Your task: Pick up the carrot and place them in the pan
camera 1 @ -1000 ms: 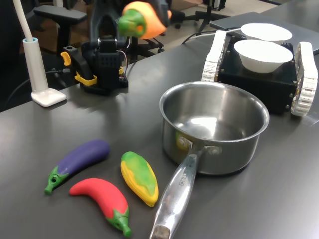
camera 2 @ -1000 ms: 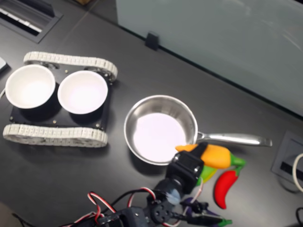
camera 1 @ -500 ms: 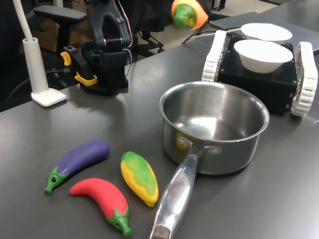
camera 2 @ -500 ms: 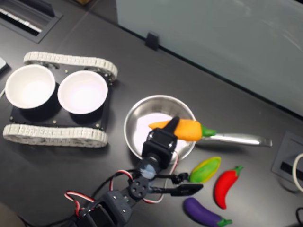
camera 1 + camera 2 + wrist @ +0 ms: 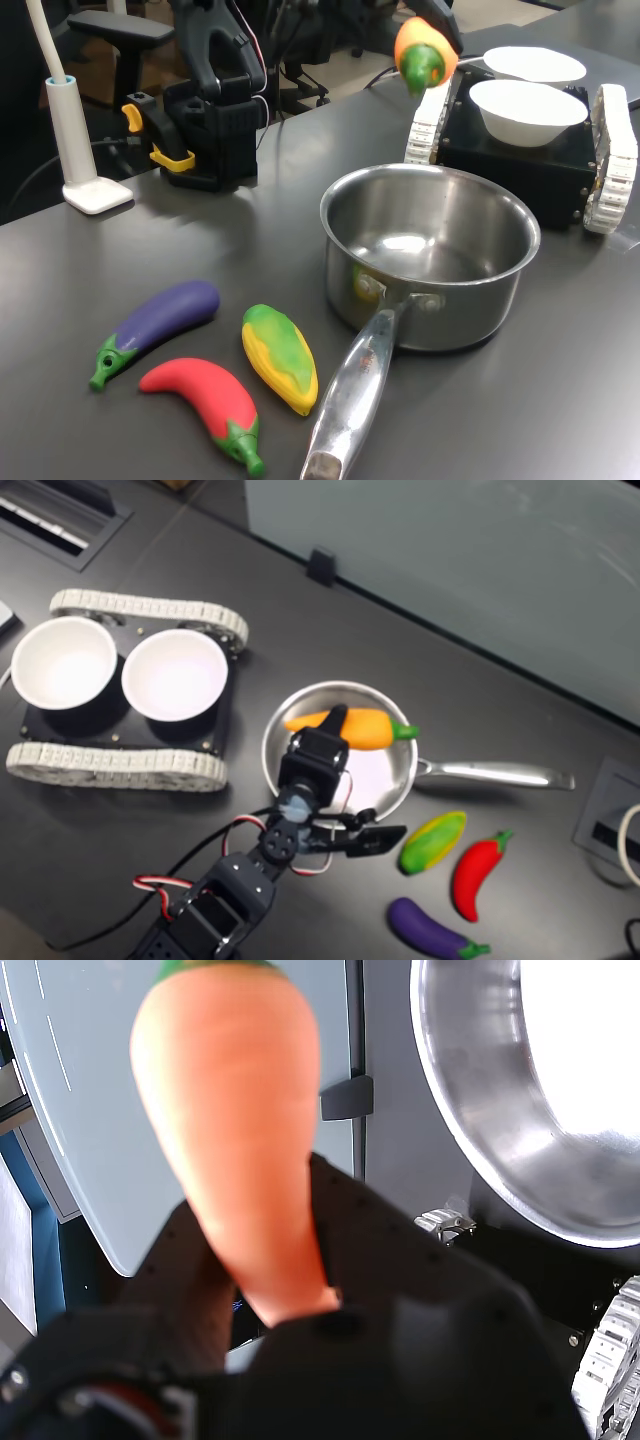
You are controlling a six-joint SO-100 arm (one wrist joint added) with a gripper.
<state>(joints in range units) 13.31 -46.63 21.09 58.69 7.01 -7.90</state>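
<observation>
The orange carrot (image 5: 362,727) hangs in the air over the far part of the pan (image 5: 380,778) in the second exterior view, its green stem end pointing toward the second exterior view's right. My gripper (image 5: 328,732) is shut on the carrot near its narrow end. In the first exterior view the carrot (image 5: 420,50) is high above the steel pan's (image 5: 440,305) back rim, green end down. The wrist view shows the carrot (image 5: 235,1130) pinched between my black fingers (image 5: 380,1250), with the pan's shiny wall (image 5: 470,1110) beyond.
A purple eggplant (image 5: 160,315), red chili (image 5: 205,398) and yellow-green corn toy (image 5: 280,357) lie beside the pan's handle (image 5: 350,400). Two white bowls (image 5: 525,110) sit on a black tracked base (image 5: 520,165) behind the pan. The arm's base (image 5: 210,125) and a white lamp foot (image 5: 95,190) stand at the back left.
My arm has swung the carrot away from above the toy vegetables and handle to over the pan. In the first exterior view it moved right.
</observation>
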